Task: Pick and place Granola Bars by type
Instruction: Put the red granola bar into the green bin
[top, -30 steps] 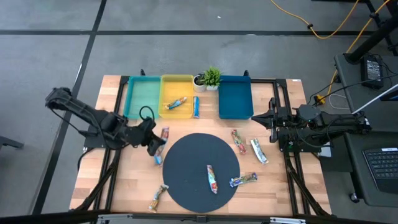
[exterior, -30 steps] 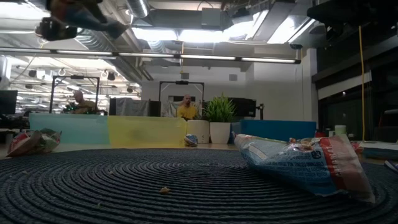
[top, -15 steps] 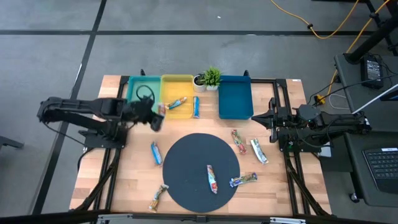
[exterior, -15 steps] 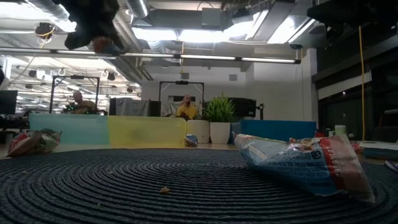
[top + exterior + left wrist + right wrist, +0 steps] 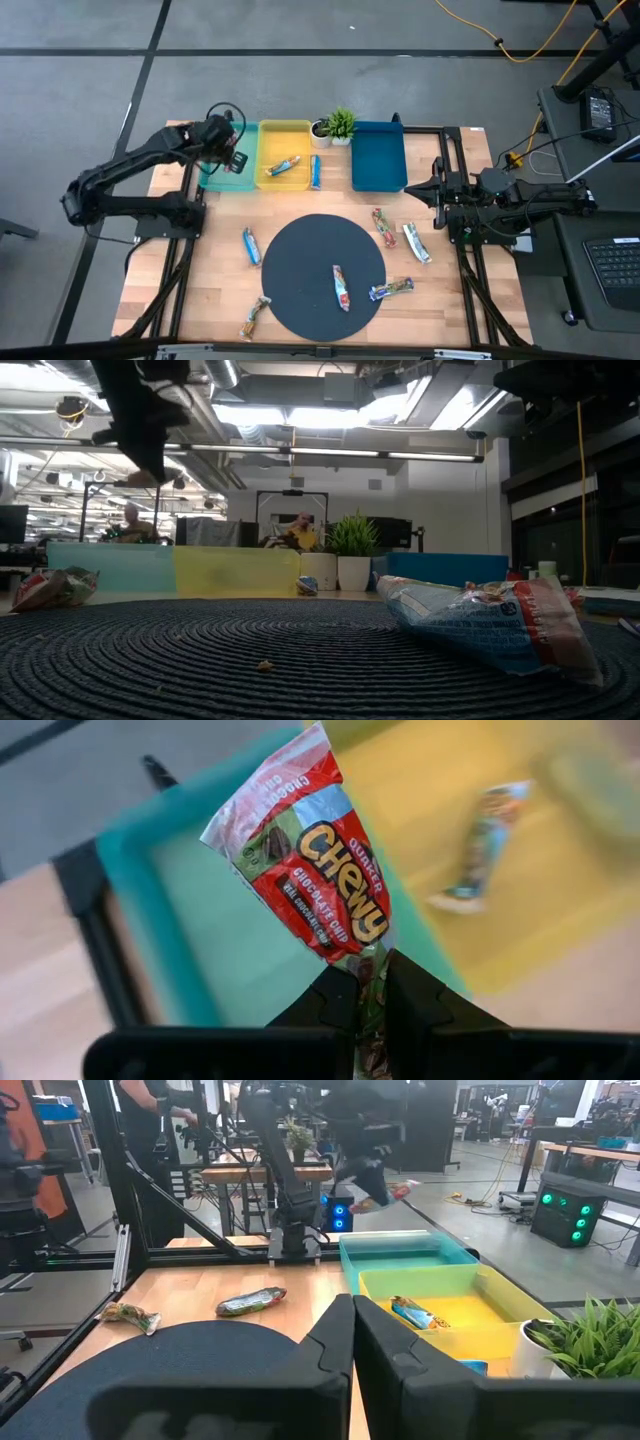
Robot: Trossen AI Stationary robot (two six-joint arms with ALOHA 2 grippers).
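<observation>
1. We see the red granola bar (image 5: 312, 860) pinched at its lower end by the left gripper (image 5: 370, 995), held over the green bin (image 5: 228, 170), above its side next to the yellow bin (image 5: 284, 152).
2. The green bin's floor looks bare — open room below the bar.
3. One bar (image 5: 283, 166) lies in the yellow bin; another (image 5: 315, 171) lies just outside that bin's far edge.
4. Other bars lie on and around the round mat (image 5: 325, 274).
5. The right gripper (image 5: 352, 1312) waits, fingers together, well apart from the green bin — beyond the blue bin (image 5: 378, 156).
</observation>
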